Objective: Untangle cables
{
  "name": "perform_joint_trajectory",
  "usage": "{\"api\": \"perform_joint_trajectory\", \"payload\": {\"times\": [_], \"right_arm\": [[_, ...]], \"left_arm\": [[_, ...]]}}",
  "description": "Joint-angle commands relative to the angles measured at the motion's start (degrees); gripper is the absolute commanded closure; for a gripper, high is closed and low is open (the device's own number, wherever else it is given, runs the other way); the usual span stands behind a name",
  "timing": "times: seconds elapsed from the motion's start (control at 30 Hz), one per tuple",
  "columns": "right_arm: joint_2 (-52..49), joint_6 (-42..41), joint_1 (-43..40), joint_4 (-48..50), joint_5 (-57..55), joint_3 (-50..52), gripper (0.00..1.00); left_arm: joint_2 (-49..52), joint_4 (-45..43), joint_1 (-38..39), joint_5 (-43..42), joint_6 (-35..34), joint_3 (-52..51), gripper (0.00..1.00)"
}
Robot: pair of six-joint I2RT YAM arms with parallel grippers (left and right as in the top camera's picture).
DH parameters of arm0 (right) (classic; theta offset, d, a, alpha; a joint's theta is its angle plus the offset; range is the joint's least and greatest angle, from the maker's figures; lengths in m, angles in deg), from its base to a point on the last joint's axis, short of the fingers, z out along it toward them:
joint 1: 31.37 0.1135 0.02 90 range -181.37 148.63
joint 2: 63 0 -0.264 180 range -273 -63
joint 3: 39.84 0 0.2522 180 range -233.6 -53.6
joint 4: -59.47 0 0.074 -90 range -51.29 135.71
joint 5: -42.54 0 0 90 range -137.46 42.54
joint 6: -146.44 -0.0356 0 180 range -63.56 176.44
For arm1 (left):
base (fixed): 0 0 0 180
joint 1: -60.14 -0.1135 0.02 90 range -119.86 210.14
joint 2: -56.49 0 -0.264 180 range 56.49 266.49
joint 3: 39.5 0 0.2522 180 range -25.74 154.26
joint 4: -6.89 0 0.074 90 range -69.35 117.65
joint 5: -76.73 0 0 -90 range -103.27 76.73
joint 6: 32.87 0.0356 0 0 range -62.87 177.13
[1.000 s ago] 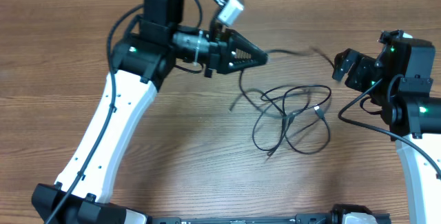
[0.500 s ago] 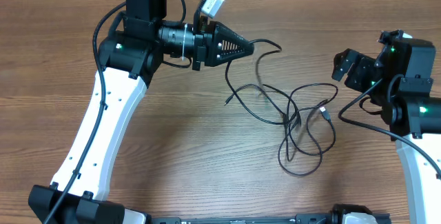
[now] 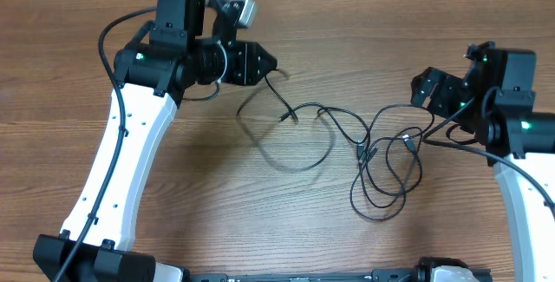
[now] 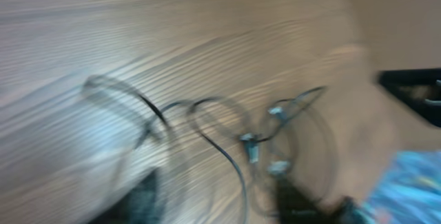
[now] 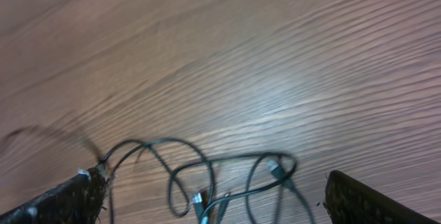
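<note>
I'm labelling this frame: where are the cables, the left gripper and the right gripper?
cables (image 3: 362, 149): overhead view, on the crossing in the middle of the tangle.
left gripper (image 3: 269, 63): overhead view, midway between its fingertips.
right gripper (image 3: 422, 89): overhead view, midway between its fingertips.

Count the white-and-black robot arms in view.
2: the left white-and-black robot arm along the overhead view's left side, the right white-and-black robot arm at its right edge.

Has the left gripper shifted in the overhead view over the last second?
Yes. The left gripper has drawn back toward its own side, farther from the nearly static right gripper, stretching the cables out.
</note>
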Motion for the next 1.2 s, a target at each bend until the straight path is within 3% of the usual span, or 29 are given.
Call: {"api": "perform_joint_trajectory", "payload": {"times": [0.0, 0.13, 0.57, 0.87, 1.17], "right_arm": [[-1.62, -0.24, -0.20, -0.07, 9.27, -0.92, 0.00], [-2.64, -0.24, -0.20, -0.17, 18.91, -0.92, 0.00], [-4.37, -0.70, -0.20, -4.28, 17.99, -0.92, 0.00], [-11.15, -12.55, -0.17, -3.69, 16.02, -0.92, 0.00], [-18.18, -14.14, -0.09, -0.98, 16.65, -0.57, 0.00]], "left_arm": [[0.96, 2.60, -0.42, 11.96, 0.26, 0.85, 0.17], [2.95, 4.96, -0.42, 11.96, 0.24, 0.83, 0.00], [6.91, 6.97, 1.05, 11.74, 0.24, 0.81, 0.00], [6.95, 7.89, 1.05, 11.78, 0.24, 0.81, 0.00], [6.95, 7.87, 0.98, 11.98, 0.24, 0.81, 0.00]]}}
